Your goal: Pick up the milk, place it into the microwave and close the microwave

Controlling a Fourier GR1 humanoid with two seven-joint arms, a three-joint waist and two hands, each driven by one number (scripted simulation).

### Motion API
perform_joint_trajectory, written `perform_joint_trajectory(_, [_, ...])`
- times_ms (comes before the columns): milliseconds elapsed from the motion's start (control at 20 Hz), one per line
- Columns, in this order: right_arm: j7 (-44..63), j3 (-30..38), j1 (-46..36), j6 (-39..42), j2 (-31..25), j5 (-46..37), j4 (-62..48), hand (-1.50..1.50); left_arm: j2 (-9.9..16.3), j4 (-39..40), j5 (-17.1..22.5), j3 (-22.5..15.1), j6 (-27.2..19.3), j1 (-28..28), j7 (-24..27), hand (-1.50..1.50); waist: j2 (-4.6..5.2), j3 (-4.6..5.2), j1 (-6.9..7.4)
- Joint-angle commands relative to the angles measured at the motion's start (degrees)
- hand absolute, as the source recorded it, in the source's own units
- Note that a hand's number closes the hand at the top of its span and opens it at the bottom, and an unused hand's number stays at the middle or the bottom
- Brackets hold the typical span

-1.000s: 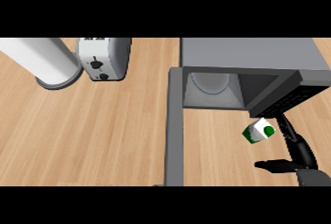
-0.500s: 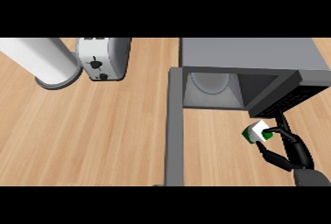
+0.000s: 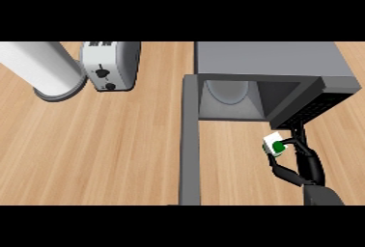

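Head view, looking steeply down on a desk (image 3: 107, 144) of pale wood with grain lines running from near to far. No brand name or readable writing shows on any object; the only marking is a round green patch on the milk carton (image 3: 275, 144).

The milk carton is a small white box with a green disc on its upward face and a darker edge along its near-right side. It sits at the right of the scene, just near of the microwave's (image 3: 271, 77) front right corner and outside the cavity. Whether it touches the desk cannot be told.

The right robot hand (image 3: 296, 161) is black, with slim fingers; it rises from the lower right edge on a grey forearm. Its fingers and thumb curl around the carton from the near and right sides, holding it.

The microwave is a grey, matte, box-shaped body. Its cavity is open toward the viewer, and a pale round turntable shows inside. The microwave door (image 3: 189, 140) stands swung out at the left, seen edge-on as a long grey bar reaching toward the near edge. A dark control panel occupies the right front.

Far left stand a silver toaster (image 3: 109, 65) with dark knobs and a white cylindrical object (image 3: 43, 67) on a round base.
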State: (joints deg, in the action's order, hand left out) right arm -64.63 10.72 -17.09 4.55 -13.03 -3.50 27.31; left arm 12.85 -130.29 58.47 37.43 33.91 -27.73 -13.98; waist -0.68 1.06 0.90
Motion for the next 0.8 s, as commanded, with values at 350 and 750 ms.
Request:
perform_joint_trajectory(350, [3.4, 0.2, -6.1, -4.3, 7.9, 0.0, -4.0, 1.5, -0.7, -0.1, 1.8, 1.6, -0.6, 0.3, -1.6, -1.5, 0.96, -1.13, 0.06])
perform_joint_trajectory(750, [8.3, 0.2, -12.2, -12.3, 10.1, -1.4, -2.3, 1.5, -0.1, 2.4, 6.3, 5.0, 4.9, -3.5, -2.9, -1.5, 0.74, -1.08, 0.59])
